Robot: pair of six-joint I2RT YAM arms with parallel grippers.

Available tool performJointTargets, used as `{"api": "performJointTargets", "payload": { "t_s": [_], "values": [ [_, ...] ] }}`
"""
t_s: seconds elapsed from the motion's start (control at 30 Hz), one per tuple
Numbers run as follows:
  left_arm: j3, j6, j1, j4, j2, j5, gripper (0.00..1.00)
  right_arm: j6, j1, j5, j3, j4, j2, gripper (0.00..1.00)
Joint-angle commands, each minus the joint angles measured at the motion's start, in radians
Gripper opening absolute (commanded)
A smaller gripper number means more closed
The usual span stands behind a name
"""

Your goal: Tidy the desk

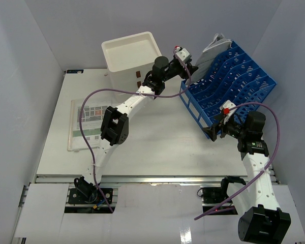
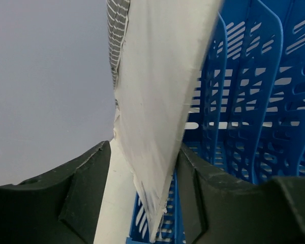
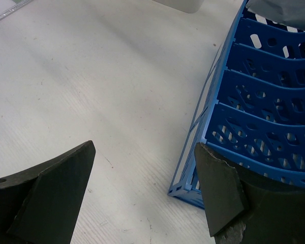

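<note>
On the white desk [image 1: 157, 137], a blue slotted file rack [image 1: 234, 76] stands at the back right. A grey-white booklet [image 1: 212, 47] stands upright in its rearmost slot. My left gripper [image 1: 189, 65] is at that end of the rack. In the left wrist view the booklet [image 2: 157, 76] passes between the parted jaws of the left gripper [image 2: 144, 152]. There is a gap on its left side, and the rack [image 2: 244, 101] is behind it. My right gripper [image 1: 215, 130] hovers open and empty at the rack's near corner. In the right wrist view the right gripper [image 3: 145, 152] is over the bare desk [image 3: 91, 76].
A white drawer box [image 1: 129, 53] stands at the back, just left of the left gripper. A printed sheet in a clear sleeve [image 1: 86, 124] lies flat at the desk's left side. The rack's front corner [image 3: 193, 188] sits close to my right finger.
</note>
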Motion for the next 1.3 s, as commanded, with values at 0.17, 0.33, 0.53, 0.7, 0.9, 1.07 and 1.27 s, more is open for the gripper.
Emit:
{"api": "performJointTargets", "payload": {
  "t_s": [0.17,0.33,0.53,0.7,0.9,1.07,1.27],
  "values": [
    [0.004,-0.093,0.001,0.095,0.007,-0.027,0.71,0.012,-0.004,-0.024,-0.001,0.039,-0.009,0.85],
    [0.006,-0.123,-0.001,0.137,0.018,-0.044,0.79,0.013,-0.005,-0.027,0.000,0.039,-0.009,0.85],
    [0.032,-0.144,-0.012,0.159,0.047,-0.035,0.82,0.014,-0.005,-0.030,0.000,0.040,-0.005,0.85],
    [0.043,-0.144,-0.034,0.181,0.067,-0.020,0.83,0.014,-0.005,-0.026,0.000,0.038,-0.001,0.85],
    [-0.219,-0.116,-0.046,0.328,-0.088,-0.096,0.83,0.010,-0.005,-0.021,-0.001,0.038,0.009,0.85],
    [-0.497,-0.076,-0.043,0.438,-0.258,-0.135,0.84,0.010,-0.005,-0.064,-0.007,0.042,0.017,0.85],
    [-0.861,-0.020,-0.035,0.503,-0.580,-0.177,0.84,0.148,0.036,0.004,0.243,-0.040,0.168,0.78]
  ]
}}
